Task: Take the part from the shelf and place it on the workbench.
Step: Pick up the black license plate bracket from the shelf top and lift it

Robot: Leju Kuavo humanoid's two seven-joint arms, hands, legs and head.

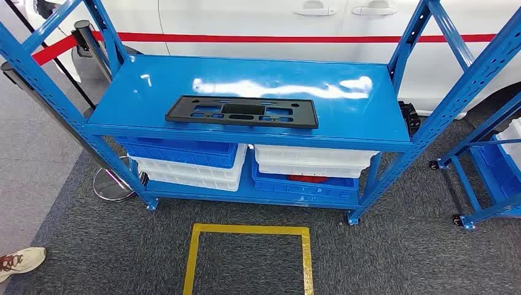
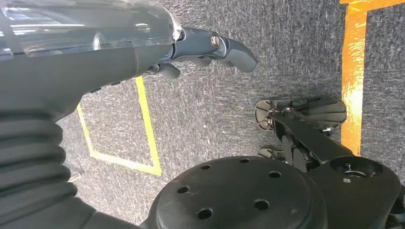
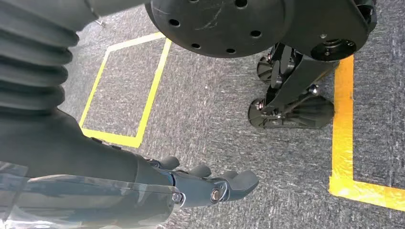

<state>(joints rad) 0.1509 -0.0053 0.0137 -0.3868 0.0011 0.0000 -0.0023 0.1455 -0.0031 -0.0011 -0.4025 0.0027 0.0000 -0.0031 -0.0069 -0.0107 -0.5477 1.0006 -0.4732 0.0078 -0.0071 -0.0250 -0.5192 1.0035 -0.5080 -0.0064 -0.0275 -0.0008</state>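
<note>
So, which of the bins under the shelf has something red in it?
The blue bin at the lower right, beneath the white bin; a red item shows inside it.

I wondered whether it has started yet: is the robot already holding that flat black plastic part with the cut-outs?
No, the flat black plastic part lies alone on the blue metal shelf's top deck, no hand on it.

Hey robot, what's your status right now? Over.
Both hands empty: left hand and right hand hang over carpet. Black part flat on shelf, untouched. Nothing on top blocking it.
</note>
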